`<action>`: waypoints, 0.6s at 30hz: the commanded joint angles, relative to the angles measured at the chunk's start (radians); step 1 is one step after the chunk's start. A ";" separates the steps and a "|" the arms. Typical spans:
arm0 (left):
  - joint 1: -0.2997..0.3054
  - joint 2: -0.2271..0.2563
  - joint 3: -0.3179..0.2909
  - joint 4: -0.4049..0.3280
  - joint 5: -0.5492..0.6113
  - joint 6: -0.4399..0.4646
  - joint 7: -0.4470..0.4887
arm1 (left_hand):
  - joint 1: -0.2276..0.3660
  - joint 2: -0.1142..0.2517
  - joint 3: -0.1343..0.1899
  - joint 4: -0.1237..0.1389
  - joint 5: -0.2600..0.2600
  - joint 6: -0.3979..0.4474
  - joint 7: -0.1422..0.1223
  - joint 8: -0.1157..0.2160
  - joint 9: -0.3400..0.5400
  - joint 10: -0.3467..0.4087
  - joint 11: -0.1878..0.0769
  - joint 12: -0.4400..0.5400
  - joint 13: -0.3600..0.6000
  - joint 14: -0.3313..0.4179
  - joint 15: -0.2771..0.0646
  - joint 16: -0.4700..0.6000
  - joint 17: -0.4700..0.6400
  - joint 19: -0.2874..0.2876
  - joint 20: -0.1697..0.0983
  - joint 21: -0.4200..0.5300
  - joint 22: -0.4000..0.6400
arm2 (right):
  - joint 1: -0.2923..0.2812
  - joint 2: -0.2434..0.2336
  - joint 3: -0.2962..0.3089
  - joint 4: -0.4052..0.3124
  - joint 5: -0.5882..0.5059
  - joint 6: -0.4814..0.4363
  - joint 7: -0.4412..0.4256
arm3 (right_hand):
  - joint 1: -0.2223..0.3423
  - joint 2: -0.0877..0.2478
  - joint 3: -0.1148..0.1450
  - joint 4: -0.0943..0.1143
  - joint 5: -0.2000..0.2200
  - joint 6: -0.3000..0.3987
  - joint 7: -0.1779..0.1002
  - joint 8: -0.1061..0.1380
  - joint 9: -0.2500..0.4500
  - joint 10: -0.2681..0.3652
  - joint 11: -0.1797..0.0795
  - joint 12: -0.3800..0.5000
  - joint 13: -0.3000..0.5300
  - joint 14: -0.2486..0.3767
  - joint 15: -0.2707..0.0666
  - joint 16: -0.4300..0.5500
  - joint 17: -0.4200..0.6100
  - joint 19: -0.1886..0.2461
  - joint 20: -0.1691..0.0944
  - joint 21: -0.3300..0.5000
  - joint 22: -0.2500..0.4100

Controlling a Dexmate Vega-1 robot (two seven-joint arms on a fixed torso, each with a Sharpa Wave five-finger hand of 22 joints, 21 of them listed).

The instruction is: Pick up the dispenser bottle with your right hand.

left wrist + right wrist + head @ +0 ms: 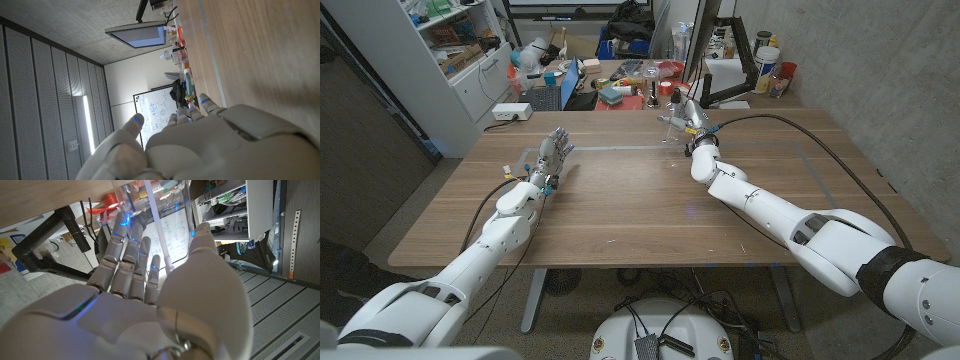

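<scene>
In the head view the right hand (pixel 688 120) reaches to the far side of the table (pixel 620 210), its fingers wrapped round the clear dispenser bottle (pixel 675 112), while the left hand (pixel 552 155) stands apart with fingers spread and nothing in it. The left wrist view shows that hand's fingers (pixel 200 107) extended and loose above the wood. In the right wrist view the fingers (pixel 125 255) and thumb bracket the transparent bottle, with a black monitor arm (pixel 60 227) just beyond.
</scene>
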 commanded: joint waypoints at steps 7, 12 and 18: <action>0.011 0.001 0.004 -0.029 0.004 0.004 0.015 | -0.007 0.095 -0.003 -0.002 0.004 -0.026 -0.003 0.007 0.002 -0.008 -0.006 0.004 0.005 -0.056 -0.001 0.004 0.002 -0.061 -0.053 -0.002 0.003 | -0.022 -0.038 0.015 -0.083 -0.035 -0.010 0.012 | 0.138 0.132 -0.003 -0.005 -0.002 0.248 -0.115 0.023 0.018 0.142 -0.130 0.009 0.004 0.152 -0.247 -0.007 0.010 0.035 -0.197 0.022 0.003; 0.017 0.004 0.003 -0.038 0.004 0.006 0.020 | -0.006 0.096 -0.004 -0.002 0.004 -0.025 -0.004 0.007 0.002 -0.007 -0.007 0.005 0.005 -0.055 0.001 0.005 0.002 -0.061 -0.053 -0.002 0.003 | -0.026 -0.043 0.019 -0.102 -0.043 -0.014 0.010 | 0.141 0.132 -0.004 -0.005 -0.003 0.247 -0.112 0.032 0.025 0.146 -0.127 0.010 0.004 0.155 -0.247 -0.009 0.013 0.032 -0.197 0.031 0.003; 0.020 0.005 0.002 -0.042 0.002 0.007 0.020 | -0.006 0.096 -0.004 -0.002 0.004 -0.025 -0.003 0.007 0.002 -0.007 -0.004 0.005 0.005 -0.055 0.000 0.005 0.002 -0.061 -0.052 -0.003 0.003 | -0.029 -0.049 0.025 -0.122 -0.049 -0.022 0.014 | 0.144 0.132 -0.005 -0.005 -0.003 0.244 -0.113 0.040 0.032 0.145 -0.128 0.010 0.005 0.157 -0.247 -0.011 0.016 0.030 -0.197 0.038 0.004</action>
